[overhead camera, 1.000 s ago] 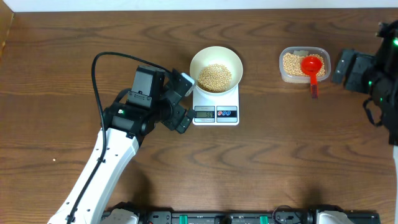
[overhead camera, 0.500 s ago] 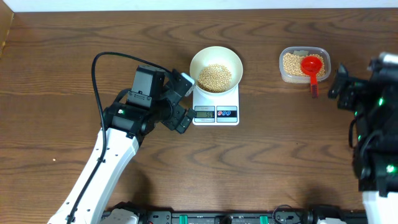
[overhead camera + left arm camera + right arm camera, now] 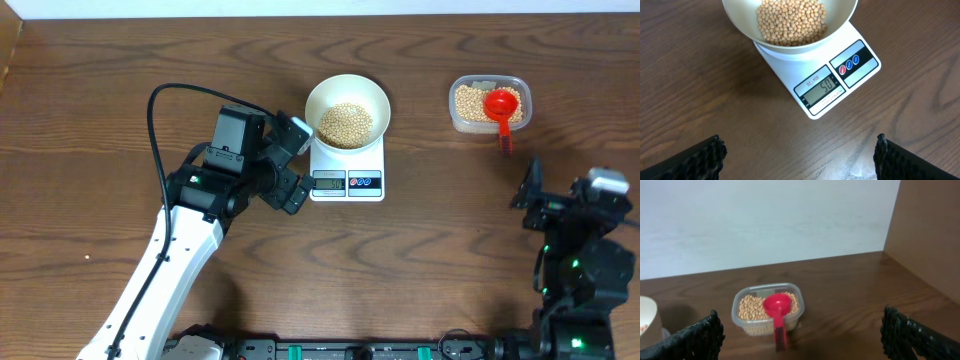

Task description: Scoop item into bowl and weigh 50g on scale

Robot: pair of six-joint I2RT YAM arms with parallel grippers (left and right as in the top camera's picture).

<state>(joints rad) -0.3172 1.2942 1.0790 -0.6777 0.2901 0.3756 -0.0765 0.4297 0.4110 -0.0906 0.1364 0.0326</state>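
Note:
The white bowl holds a heap of tan beans and stands on the white scale. In the left wrist view the bowl sits on the scale, whose display reads 50. My left gripper is open and empty, just left of the scale; its fingers frame bare table. My right gripper is open and empty, near the table's right front, well back from the tub.
A clear plastic tub of beans stands at the back right, with a red scoop resting in it, handle over the rim. They also show in the right wrist view, tub and scoop. A wooden side wall rises at right.
My right arm has pulled back from beside the tub toward the table's front right. The left arm, bowl and scale have not moved.

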